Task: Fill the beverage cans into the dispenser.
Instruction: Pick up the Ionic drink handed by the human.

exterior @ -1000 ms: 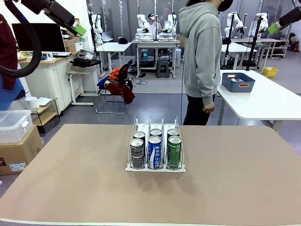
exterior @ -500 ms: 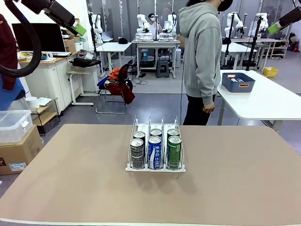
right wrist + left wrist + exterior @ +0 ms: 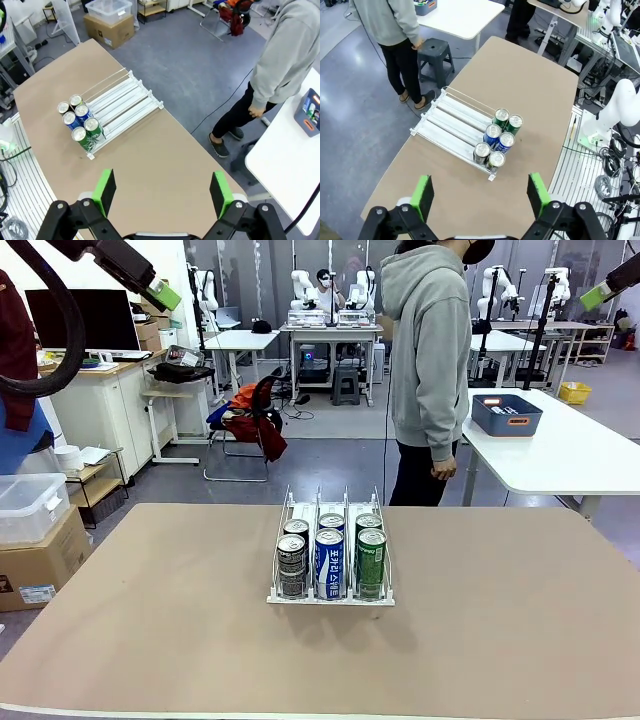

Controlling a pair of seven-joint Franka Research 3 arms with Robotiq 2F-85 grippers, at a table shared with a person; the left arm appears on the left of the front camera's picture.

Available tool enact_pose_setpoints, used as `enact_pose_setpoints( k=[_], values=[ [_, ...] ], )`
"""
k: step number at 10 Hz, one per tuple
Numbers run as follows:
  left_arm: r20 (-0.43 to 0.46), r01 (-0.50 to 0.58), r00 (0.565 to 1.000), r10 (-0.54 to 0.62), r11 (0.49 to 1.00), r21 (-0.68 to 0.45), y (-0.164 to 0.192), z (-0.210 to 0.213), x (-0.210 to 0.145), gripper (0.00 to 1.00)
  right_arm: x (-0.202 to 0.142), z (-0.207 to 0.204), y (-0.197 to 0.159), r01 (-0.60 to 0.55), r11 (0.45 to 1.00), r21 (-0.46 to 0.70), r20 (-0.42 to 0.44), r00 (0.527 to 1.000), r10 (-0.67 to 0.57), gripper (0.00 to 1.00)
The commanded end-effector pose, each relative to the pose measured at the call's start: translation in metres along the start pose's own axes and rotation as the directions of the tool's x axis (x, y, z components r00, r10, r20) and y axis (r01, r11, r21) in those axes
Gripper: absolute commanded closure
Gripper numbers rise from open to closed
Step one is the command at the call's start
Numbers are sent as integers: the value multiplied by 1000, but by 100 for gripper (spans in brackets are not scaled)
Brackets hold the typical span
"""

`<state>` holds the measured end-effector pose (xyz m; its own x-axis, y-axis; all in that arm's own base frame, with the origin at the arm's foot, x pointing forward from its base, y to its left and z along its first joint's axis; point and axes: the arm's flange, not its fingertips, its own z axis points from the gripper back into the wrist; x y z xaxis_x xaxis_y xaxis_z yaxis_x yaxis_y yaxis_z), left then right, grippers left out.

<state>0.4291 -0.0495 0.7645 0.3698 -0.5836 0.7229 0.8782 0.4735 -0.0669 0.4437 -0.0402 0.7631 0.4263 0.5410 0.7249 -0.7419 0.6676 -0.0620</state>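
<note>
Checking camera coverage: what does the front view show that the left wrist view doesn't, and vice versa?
Front view: side labels of the front row: dark grey can, blue-and-white can, green-and-white can. Left wrist view: can tops from above, two per lane at one end of the dispenser, bare lanes beyond; the left gripper open. Both: six cans in the dispenser, the person in a grey hoodie.
</note>
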Motion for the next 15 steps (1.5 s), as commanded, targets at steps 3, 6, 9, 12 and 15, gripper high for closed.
enact_pose_setpoints(
  k=[3, 6, 9, 12, 15],
  values=[
    [29, 23, 999, -22, 998, -54, -3, 9, -3, 0, -3, 3, 18, 25, 999, -24, -16, 1000, -25, 0],
    [11, 3, 1000, -2, 999, -32, -6, 4, 1, 0, 0, 7, 11, -2, 1000, -6, 0, 1000, 2, 0],
    [11, 3, 1000, -2, 999, -32, -6, 4, 1, 0, 0, 7, 11, -2, 1000, -6, 0, 1000, 2, 0],
    [11, 3, 1000, -2, 999, -32, -6, 4, 1, 0, 0, 7, 11, -2, 1000, -6, 0, 1000, 2, 0],
    [11, 3, 1000, -2, 999, -32, -6, 4, 1, 0, 0, 7, 11, -2, 1000, -6, 0, 1000, 2, 0]
  ],
)
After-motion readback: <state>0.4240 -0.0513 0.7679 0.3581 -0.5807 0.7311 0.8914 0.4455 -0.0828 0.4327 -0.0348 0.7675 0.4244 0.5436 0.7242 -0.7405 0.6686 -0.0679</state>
